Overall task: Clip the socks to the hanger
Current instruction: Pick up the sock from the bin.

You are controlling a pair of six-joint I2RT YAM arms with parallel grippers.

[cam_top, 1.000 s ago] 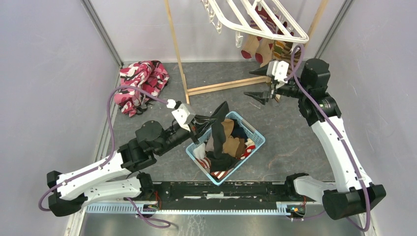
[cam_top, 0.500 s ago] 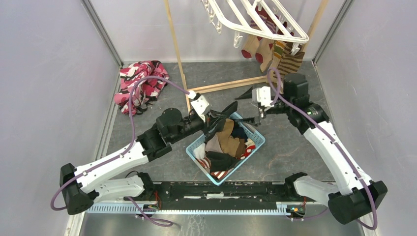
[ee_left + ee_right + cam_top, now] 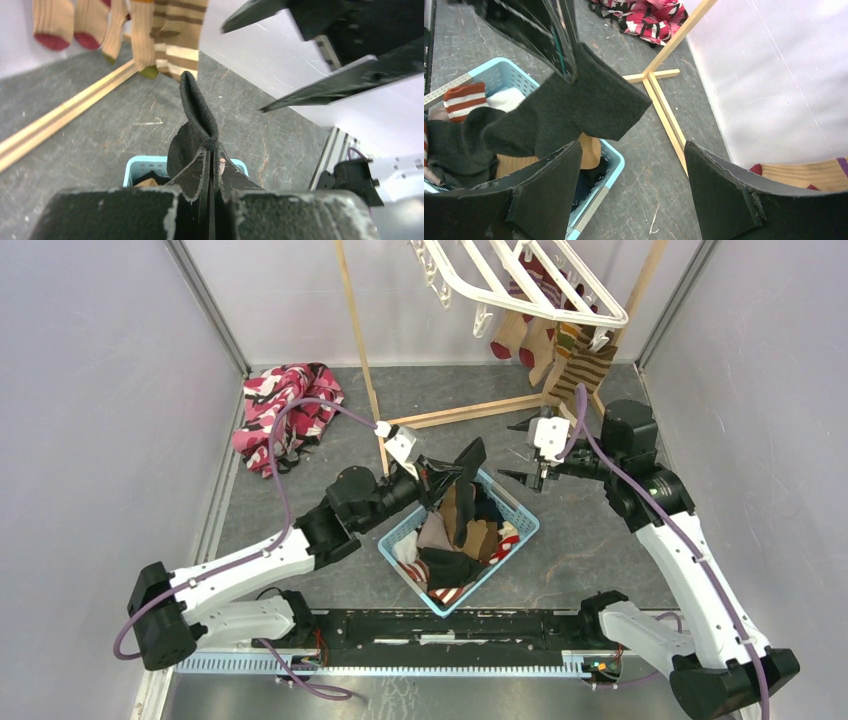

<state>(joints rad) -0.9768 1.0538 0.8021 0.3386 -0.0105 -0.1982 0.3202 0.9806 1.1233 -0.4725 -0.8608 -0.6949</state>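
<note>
Since the earlier frame, my left arm reaches further out and my right arm sits lower, away from the hanger (image 3: pixel 560 302). Left gripper (image 3: pixel 432 481) pinches the black sock (image 3: pixel 468 461) above the blue basket (image 3: pixel 522 517). Right gripper (image 3: pixel 508 452) gapes wide, empty, just beside the sock. Striped socks (image 3: pixel 578 358) hang clipped on the hanger.

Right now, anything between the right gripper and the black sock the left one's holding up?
Nothing visible. The open right gripper faces the black sock at its free end across open air; the left gripper pinches it above the basket.
</note>
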